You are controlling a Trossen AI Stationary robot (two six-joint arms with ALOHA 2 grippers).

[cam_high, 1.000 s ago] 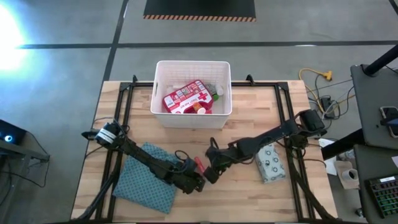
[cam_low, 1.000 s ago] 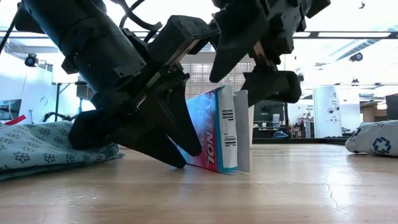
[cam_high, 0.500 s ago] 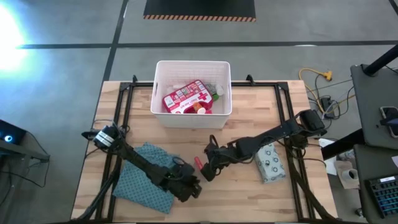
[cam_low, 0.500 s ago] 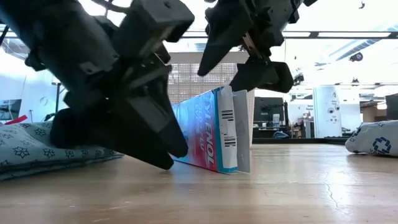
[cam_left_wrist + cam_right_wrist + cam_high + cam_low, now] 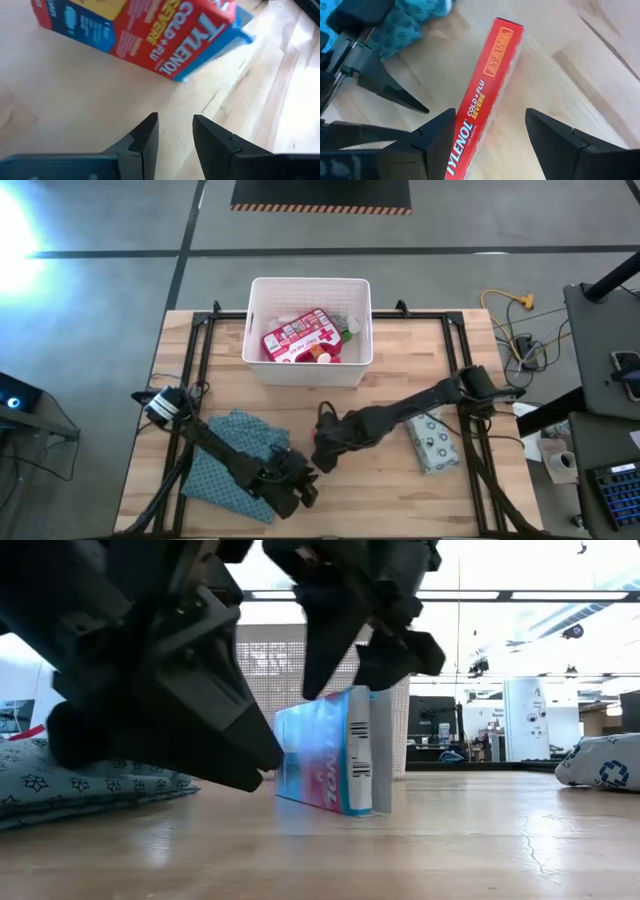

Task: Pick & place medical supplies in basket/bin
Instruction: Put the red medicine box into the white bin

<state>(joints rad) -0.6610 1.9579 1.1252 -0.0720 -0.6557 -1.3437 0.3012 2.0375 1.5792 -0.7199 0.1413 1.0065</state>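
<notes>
The small red-blue-white box stands on a narrow side on the table, nearly upright; it also shows in the wrist views. My right gripper is open above it, one finger on either side of its top edge, and no touch shows. My left gripper is open by a narrow gap, low over the table on the box's near-left side, clear of it. The white bin holds the red-and-white first aid case and a green-capped bottle.
The blue-green patterned cloth lies under my left arm. The pale dotted soft pack rests near the table's right edge. Bare wood shows between the box and the bin.
My left gripper has drawn back toward the near edge. The box still stands nearly upright. My right gripper has moved toward the table's left and over the box's top, staying open.
</notes>
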